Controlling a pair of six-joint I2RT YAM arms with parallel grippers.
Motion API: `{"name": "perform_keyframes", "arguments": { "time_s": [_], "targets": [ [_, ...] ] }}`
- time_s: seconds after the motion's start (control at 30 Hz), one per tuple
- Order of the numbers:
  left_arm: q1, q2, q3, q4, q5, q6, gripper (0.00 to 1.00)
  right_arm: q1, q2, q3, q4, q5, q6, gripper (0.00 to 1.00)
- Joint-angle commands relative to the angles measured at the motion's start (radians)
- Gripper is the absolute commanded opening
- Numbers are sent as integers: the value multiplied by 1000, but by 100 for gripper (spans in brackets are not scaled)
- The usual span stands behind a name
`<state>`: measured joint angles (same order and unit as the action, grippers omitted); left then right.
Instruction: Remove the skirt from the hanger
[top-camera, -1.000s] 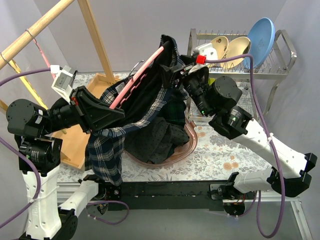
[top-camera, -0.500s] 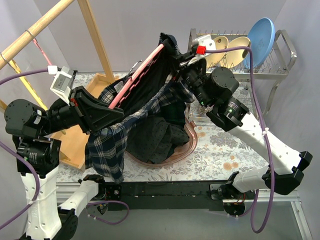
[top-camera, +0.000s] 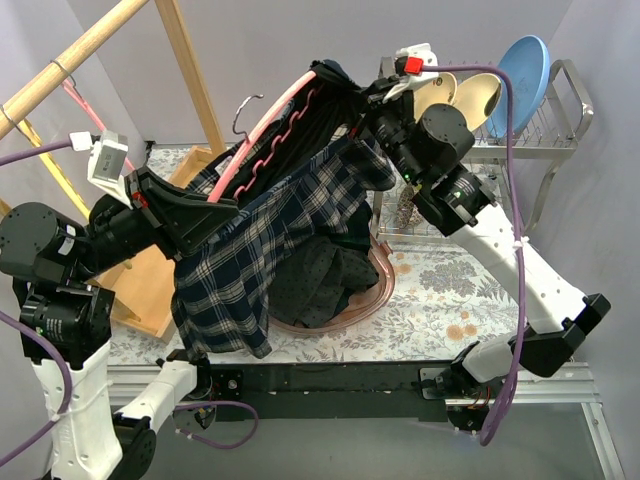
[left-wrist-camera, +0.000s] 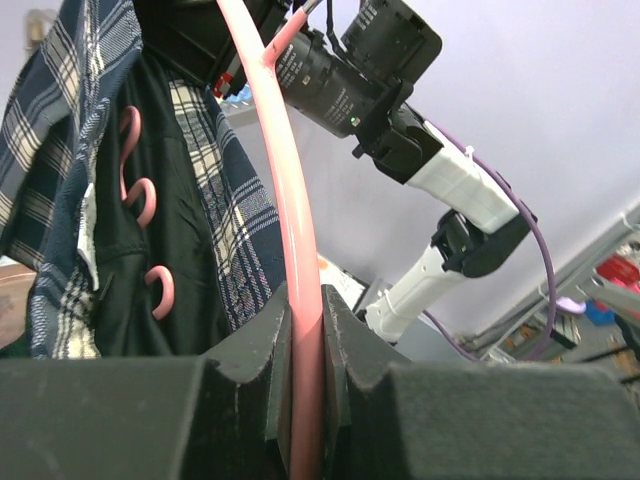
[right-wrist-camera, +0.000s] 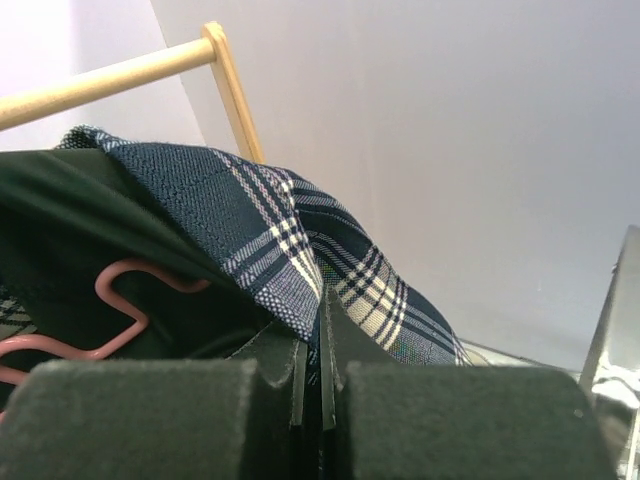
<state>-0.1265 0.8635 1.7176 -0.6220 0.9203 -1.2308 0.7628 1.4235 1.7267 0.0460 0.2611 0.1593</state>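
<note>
A navy plaid skirt (top-camera: 250, 250) with black lining hangs from a pink hanger (top-camera: 262, 140), held in the air above the table. My left gripper (top-camera: 225, 210) is shut on the hanger's straight pink bar (left-wrist-camera: 290, 200), which runs up between the jaws of the left gripper (left-wrist-camera: 306, 305). At the upper end, my right gripper (top-camera: 362, 118) is shut on a fold of the skirt's plaid cloth (right-wrist-camera: 270, 225). The cloth is pinched between the jaws of the right gripper (right-wrist-camera: 316, 310). The hanger's wavy pink edge (right-wrist-camera: 120, 290) shows just to its left.
A brown basin (top-camera: 380, 290) holding dark clothes sits under the skirt. A wooden tray (top-camera: 150, 290) lies at the left, below a wooden rail frame (top-camera: 190, 70). A wire dish rack (top-camera: 540, 140) with a blue plate (top-camera: 525, 70) stands at the back right.
My right gripper closed on the skirt's cloth and moved toward the back. The hanger shifted back with it, and the plaid cloth now hangs spread wider below the left gripper.
</note>
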Motion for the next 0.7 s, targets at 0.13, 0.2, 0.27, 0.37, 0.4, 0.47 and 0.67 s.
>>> {"name": "perform_keyframes", "arguments": {
  "time_s": [0.13,0.2,0.27,0.37,0.4,0.47,0.67],
  "targets": [
    [-47,-87,204,77,-204,33,0,-132,95,140,-172,130,25,1],
    [-59,-92,218,85,-209,21,0,-134,127,195,-230,135,20,1],
    [-64,-90,223,97,-207,14,0,-134,146,218,-254,106,17,1],
    [-68,-92,212,102,-221,16,0,-135,196,316,-346,-57,-4,1],
    [-67,-93,205,108,-219,16,0,-135,212,348,-407,-157,-6,1],
    [-68,-96,176,130,-204,22,0,-135,198,367,-404,-251,0,1],
    [-67,-75,91,79,-147,103,0,-132,34,211,-131,-459,138,1]
  ]
}}
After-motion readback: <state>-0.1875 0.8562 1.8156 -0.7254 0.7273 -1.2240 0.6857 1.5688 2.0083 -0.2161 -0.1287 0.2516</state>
